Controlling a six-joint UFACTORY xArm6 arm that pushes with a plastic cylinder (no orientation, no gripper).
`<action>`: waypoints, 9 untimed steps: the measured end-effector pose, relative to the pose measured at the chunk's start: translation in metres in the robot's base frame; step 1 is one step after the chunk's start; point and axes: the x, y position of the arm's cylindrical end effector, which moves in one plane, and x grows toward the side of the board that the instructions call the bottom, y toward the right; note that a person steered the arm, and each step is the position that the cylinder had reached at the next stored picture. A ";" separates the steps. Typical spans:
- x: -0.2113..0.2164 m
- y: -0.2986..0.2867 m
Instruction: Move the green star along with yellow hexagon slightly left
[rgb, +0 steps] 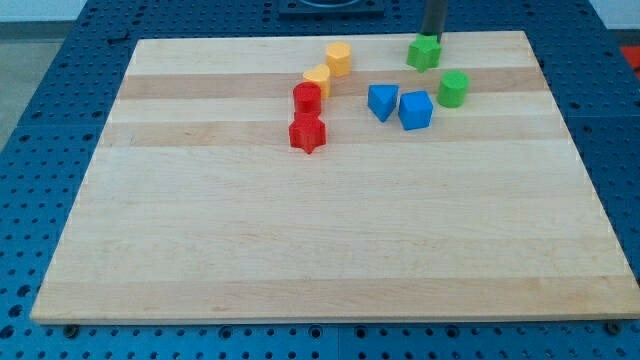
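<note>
The green star (423, 52) lies near the board's top edge, right of centre. The yellow hexagon (339, 58) lies well to its left, apart from it, at about the same height in the view. My tip (432, 38) is at the star's upper right side, touching it or very nearly so. The dark rod rises from there out of the view's top.
A second yellow block (317, 78), a red cylinder (307, 98) and a red star (308, 132) run in a line below the hexagon. A blue triangular block (382, 101), a blue cube (415, 110) and a green cylinder (453, 88) lie below the green star. The wooden board (300, 250) sits on a blue perforated table.
</note>
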 end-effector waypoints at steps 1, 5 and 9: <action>0.001 0.026; 0.021 0.040; 0.040 -0.012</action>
